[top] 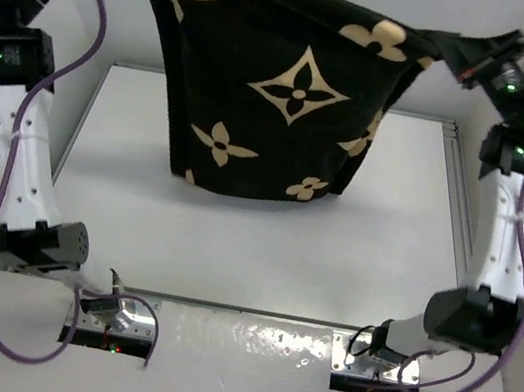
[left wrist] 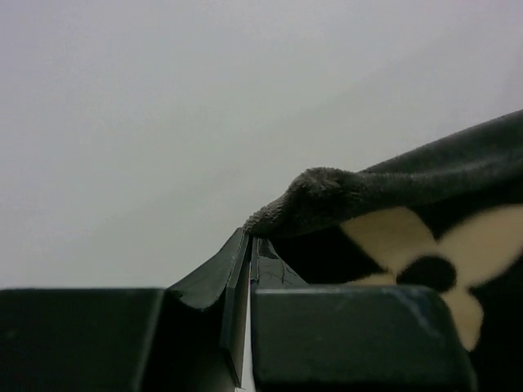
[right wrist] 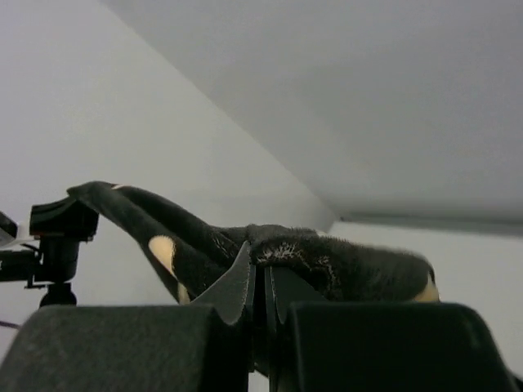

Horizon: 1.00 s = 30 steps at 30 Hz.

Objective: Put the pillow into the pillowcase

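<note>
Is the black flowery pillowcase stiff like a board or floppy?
Probably floppy: the pillowcase bunches up at the left pincer and the right pincer, which pinch its top corners. Its fuzzy pile likely helps keep it from slipping. Two small pinches hold it up, so it seems fairly light.

Pillowcase (top: 278,107): upper-left corner runs off the overhead view's top edge. Interior concealed by its own fabric; contents indeterminate. Wrist views crop its lower portion.
</note>
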Each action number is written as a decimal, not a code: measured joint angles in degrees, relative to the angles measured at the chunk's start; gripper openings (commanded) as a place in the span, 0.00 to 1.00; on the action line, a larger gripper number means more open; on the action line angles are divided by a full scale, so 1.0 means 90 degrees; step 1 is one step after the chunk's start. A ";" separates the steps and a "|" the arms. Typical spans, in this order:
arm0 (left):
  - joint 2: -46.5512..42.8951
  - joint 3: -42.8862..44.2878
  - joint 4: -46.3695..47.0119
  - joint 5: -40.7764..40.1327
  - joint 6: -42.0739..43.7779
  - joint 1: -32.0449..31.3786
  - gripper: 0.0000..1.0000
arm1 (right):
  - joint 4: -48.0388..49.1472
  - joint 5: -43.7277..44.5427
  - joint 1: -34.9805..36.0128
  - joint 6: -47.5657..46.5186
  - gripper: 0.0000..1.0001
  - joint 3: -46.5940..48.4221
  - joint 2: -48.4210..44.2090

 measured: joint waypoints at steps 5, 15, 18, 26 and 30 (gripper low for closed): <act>0.0466 -0.0750 -0.1083 0.0204 0.0748 -0.0304 0.00 | -0.0950 0.0444 0.0726 -0.0607 0.00 -0.0372 0.0488; 0.0585 -0.0833 -0.1914 0.0559 0.0816 -0.0495 0.00 | -0.1013 0.0685 0.1328 -0.1231 0.00 -0.0391 -0.0265; 0.0588 -0.0823 -0.1800 0.1020 0.0512 -0.0355 0.00 | -0.1035 0.0750 0.1341 -0.1350 0.00 -0.0253 -0.0270; 0.0204 -0.1547 -0.1367 0.2538 0.0464 -0.0168 0.59 | -0.1326 0.1030 0.1537 -0.1817 0.00 -0.0287 -0.0546; 0.0024 -0.1557 -0.1984 0.2385 0.1435 -0.0294 0.75 | -0.1319 0.1030 0.1591 -0.1836 0.00 -0.0287 -0.0607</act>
